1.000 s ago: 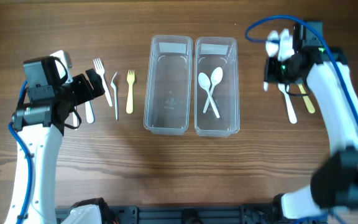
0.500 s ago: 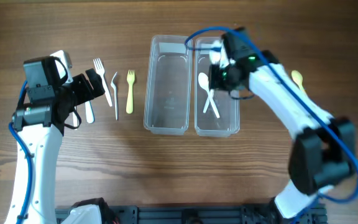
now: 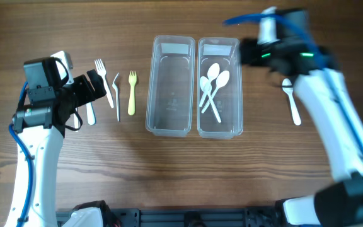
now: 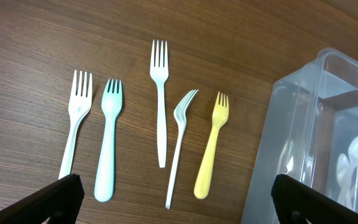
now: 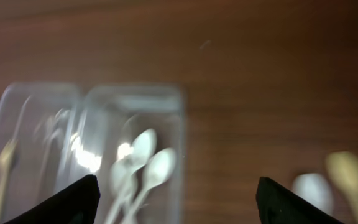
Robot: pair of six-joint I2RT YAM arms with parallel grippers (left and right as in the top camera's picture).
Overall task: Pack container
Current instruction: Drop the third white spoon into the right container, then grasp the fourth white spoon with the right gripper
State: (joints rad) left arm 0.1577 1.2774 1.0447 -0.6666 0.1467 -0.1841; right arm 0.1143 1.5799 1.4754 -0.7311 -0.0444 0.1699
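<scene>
The right claw is held wide open with nothing in it, near the far end of the right-hand clear plastic tub. Three white plastic spoons are piled in that tub. The left-hand clear plastic tub is bare. The left claw is spread wide too, empty, and parked over a row of five plastic forks, none of them packed yet. One white spoon is left out on the wooden table. There might also be a yellowish spoon beside it, but it's too blurred to be called. Roughly a third done, it'd be reckoned.
</scene>
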